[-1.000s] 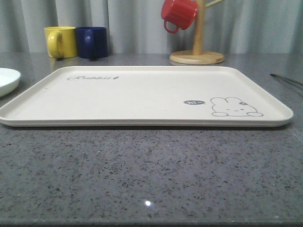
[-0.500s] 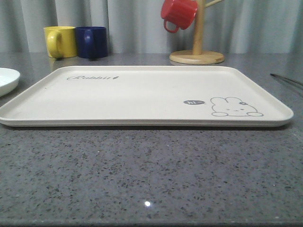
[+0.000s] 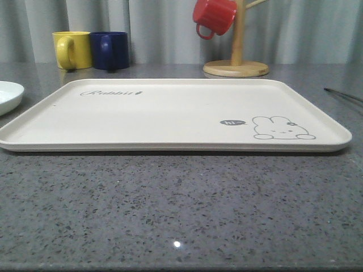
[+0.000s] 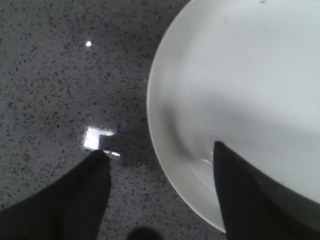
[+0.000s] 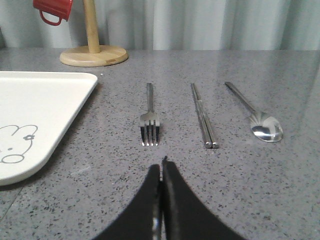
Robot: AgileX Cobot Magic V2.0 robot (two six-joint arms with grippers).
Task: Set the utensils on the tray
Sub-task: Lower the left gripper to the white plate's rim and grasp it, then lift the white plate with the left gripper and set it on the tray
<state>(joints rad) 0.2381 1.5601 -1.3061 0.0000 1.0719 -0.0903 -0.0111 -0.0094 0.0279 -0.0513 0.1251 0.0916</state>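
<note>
Three utensils are laid side by side on the grey counter beside the tray (image 5: 35, 110): one fork (image 5: 150, 117), one pair of chopsticks (image 5: 203, 116), one spoon (image 5: 257, 117). Three mugs are counted: yellow (image 3: 72, 50), blue (image 3: 110, 50), red (image 3: 213, 17). "Rabbit" and "hi" are read on the tray. The right gripper (image 5: 161, 172) is pressed together, empty; the left gripper (image 4: 160, 155) is spread above one white plate (image 4: 240, 90).

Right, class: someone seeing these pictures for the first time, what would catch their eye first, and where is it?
The big cream tray with its rabbit drawing, bare in the middle of the grey table. Next, the fork, chopsticks and spoon, lined up side by side on the table to the tray's right. Then the red mug hanging from the wooden stand behind the tray.
</note>
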